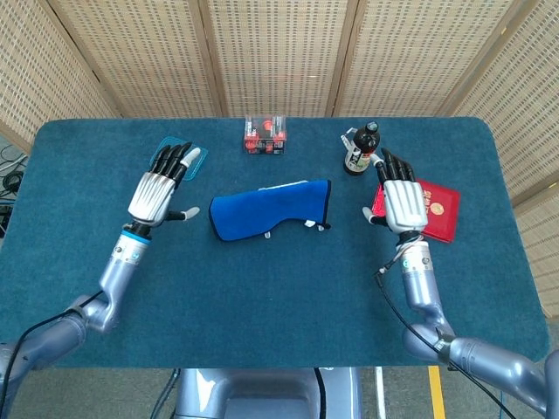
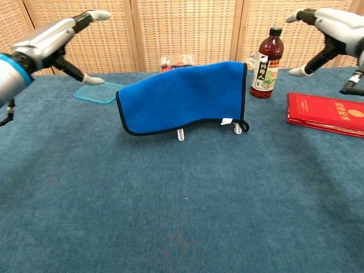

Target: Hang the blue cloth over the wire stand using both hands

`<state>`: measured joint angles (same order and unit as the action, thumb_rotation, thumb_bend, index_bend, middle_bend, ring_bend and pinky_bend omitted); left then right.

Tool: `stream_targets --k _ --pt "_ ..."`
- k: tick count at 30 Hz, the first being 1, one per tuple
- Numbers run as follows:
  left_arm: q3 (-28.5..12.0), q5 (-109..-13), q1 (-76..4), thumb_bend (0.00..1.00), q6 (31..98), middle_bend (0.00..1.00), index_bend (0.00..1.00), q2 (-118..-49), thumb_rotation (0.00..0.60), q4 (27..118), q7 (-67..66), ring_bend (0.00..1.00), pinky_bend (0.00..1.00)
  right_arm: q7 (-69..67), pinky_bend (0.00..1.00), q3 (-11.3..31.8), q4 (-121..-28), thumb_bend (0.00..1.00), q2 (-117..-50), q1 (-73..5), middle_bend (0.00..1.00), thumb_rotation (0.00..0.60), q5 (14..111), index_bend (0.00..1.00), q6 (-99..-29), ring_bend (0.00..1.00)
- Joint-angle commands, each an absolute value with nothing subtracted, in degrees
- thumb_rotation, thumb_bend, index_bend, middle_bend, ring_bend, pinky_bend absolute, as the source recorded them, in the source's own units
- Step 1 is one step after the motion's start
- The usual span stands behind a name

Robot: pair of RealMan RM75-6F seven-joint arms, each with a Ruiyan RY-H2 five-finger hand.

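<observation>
The blue cloth (image 1: 266, 209) (image 2: 183, 96) hangs draped over the wire stand, whose white feet (image 2: 180, 134) show under its lower edge. My left hand (image 1: 157, 190) (image 2: 54, 42) hovers left of the cloth, fingers spread, holding nothing. My right hand (image 1: 401, 201) (image 2: 321, 29) is off to the right of the cloth, above the red booklet's near edge, also spread and empty. Neither hand touches the cloth.
A dark sauce bottle (image 1: 357, 149) (image 2: 266, 63) stands just right of the stand. A red booklet (image 1: 432, 209) (image 2: 327, 112) lies at the right. A teal lid (image 1: 166, 154) (image 2: 99, 92) lies at the back left, a clear box with red items (image 1: 265, 135) behind the cloth.
</observation>
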<state>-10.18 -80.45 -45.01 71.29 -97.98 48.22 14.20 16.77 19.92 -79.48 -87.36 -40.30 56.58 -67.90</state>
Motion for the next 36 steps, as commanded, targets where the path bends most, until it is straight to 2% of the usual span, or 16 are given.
stream_targets --k 1,5,16,21,24,30,36 --pt "-9.65 -80.30 -42.58 0.00 72.68 0.00 0.00 -94.85 0.600 51.70 12.16 0.00 0.00 15.84 0.08 19.21 -80.74 0.26 -85.97 -38.84 0.00 0.600 57.36 0.07 -68.77 0.00" --pt "-9.04 -80.16 -39.57 0.00 74.25 0.00 0.00 -90.88 0.600 56.80 11.18 0.00 0.00 14.53 0.08 17.70 -82.56 0.25 -83.79 -36.36 0.00 0.600 59.64 0.07 -70.52 0.00" --pt "-6.66 -80.35 -32.30 0.00 78.41 0.00 0.00 -82.10 0.600 68.29 8.13 0.00 0.00 10.66 0.08 12.41 -82.02 0.08 -80.22 -31.98 0.00 0.600 69.89 0.07 -74.55 0.00" --pt "-3.80 -80.37 -24.42 0.00 84.51 0.00 0.00 -74.88 0.600 78.72 6.59 0.00 0.00 7.61 0.08 6.62 -78.21 0.04 -78.53 -26.75 0.00 0.600 82.33 0.07 -84.73 0.00" --pt "-2.14 -79.66 -20.23 0.00 87.21 0.00 0.00 -71.79 0.600 84.48 5.17 0.00 0.00 6.47 0.08 3.98 -79.94 0.00 -77.66 -22.95 0.00 0.600 86.12 0.07 -90.07 0.00" --pt "0.52 -78.85 -14.44 0.00 90.01 0.00 0.00 -67.92 0.600 93.67 0.28 0.00 0.00 6.87 0.08 0.28 -84.87 0.00 -75.84 -16.98 0.00 0.600 89.64 0.07 -95.31 0.00" --pt "1.55 -80.40 -10.77 0.00 93.91 0.00 0.00 -66.40 0.600 99.73 -7.92 0.00 0.00 9.83 0.08 -2.48 -90.11 0.00 -73.83 -12.46 0.00 0.600 92.47 0.07 -98.17 0.00"
